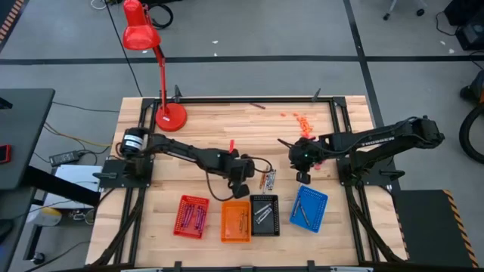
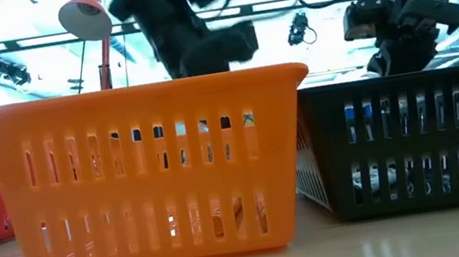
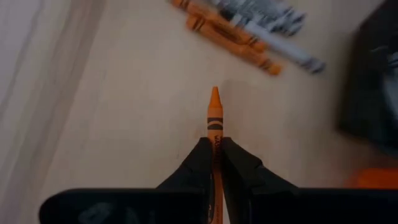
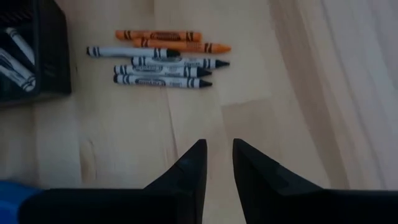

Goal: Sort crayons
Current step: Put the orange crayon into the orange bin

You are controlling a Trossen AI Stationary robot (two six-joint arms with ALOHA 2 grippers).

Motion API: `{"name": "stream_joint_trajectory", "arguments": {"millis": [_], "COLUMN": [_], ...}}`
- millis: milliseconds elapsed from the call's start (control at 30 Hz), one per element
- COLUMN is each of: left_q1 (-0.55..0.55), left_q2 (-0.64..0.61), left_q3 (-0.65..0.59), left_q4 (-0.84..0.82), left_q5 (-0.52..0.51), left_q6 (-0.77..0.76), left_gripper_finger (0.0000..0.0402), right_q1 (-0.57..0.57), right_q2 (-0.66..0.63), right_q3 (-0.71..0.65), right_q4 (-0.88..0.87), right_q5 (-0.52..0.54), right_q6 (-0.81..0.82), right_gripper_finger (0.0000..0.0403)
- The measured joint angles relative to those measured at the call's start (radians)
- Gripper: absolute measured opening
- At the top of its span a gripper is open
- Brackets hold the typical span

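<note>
Midway, roughly. Red (image 1: 191, 216), orange (image 1: 235, 221), black (image 1: 264, 214) and blue (image 1: 308, 208) mesh trays each hold a few crayons already; a small loose cluster of orange and grey-white paper-wrapped crayons (image 4: 158, 60) lies unsorted on the wooden counter (image 1: 204, 125), just beside the black tray. Left gripper (image 3: 214, 146), above the counter near the orange tray: fingers clamped on one orange crayon (image 3: 214, 115), pointed tip forward, black-banded wrapper intact. Right gripper (image 4: 217, 155) hovers nearby, fingers slightly apart, empty.
</note>
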State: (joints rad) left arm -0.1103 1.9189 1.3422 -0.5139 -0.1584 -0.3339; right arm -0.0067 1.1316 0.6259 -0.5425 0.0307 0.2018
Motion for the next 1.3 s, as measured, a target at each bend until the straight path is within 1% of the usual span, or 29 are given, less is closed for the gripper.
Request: {"name": "stream_joint_trajectory", "arguments": {"millis": [167,367,600,733,900,1000,1100,1233,1300], "left_q1": [-0.051,-0.137,-0.241,-0.306,-0.387,-0.408,-0.418,-0.423,-0.425], "left_q2": [-0.075,-0.116,-0.117,-0.112,-0.074,-0.048,-0.023,-0.004,-0.004], "left_q3": [0.004,0.005,0.005,0.005,0.006,0.006,0.006,0.006,0.005], "left_q4": [-0.005,-0.009,0.001,0.016,0.024,0.032,0.036,0.039,0.037], "left_q5": [-0.003,-0.004,-0.006,-0.041,-0.109,-0.135,-0.144,-0.145,-0.145], "left_q6": [-0.069,-0.232,-0.562,-0.742,-0.942,-1.008,-1.042,-1.048,-1.035], "left_gripper_finger": [0.0027,0.0028,0.0043,0.0044,0.0045,0.0045,0.0045,0.0048,0.0058], "right_q1": [-0.001,-0.002,-0.001,0.0,0.0,0.0,-0.001,-0.001,-0.001], "right_q2": [0.0,0.0,0.0,0.0,0.0,0.0,0.0,0.0,0.0], "right_q3": [0.007,0.007,0.007,0.007,0.007,0.007,0.007,0.007,0.007], "right_q4": [0.004,0.004,0.008,0.007,0.014,0.04,0.056,0.058,0.06], "right_q5": [0.021,0.029,0.029,0.026,0.024,0.022,0.021,0.021,0.021], "right_q6": [-0.02,-0.021,-0.02,-0.023,-0.078,-0.127,-0.15,-0.153,-0.153], "right_gripper_finger": [0.0082,0.0082,0.0082,0.0082,0.0082,0.0082,0.0082,0.0082,0.0082]}}
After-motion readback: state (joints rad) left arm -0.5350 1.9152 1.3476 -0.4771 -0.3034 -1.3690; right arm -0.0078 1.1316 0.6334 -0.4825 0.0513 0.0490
